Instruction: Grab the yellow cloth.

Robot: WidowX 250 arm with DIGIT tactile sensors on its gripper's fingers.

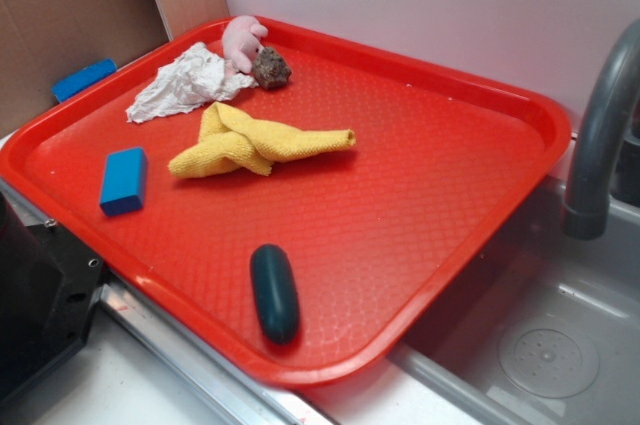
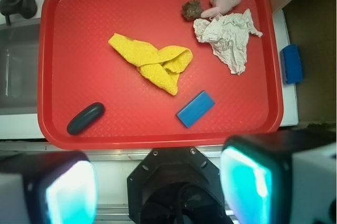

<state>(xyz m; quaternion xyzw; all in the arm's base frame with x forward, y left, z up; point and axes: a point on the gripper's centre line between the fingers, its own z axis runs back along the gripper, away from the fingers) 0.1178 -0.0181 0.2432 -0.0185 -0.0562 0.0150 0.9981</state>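
Red plastic tray (image 1: pixel 480 235) holds the bunched mustard-yellow terry cloth (image 2: pixel 152 61); the parted gripper (image 2: pixel 158 184) is still well clear of the nearby white crumpled rag (image 2: pixel 227 36)

2 views here. The exterior camera sits off one corner of the red tray (image 1: pixel 470 245), raised and looking down at a slant, fairly near, so the tray runs diagonally and fills most of the picture, with a sink (image 1: pixel 560 345) at lower right. The wrist camera looks almost straight down from well above, taking in the whole red tray (image 2: pixel 95 34) squarely; the jaws stand blurred and wide apart at its bottom edge, around the robot's black base. Both views share the entire tray and everything on it: the yellow cloth (image 1: pixel 250 142) (image 2: pixel 155 61) lies near mid-tray in each.
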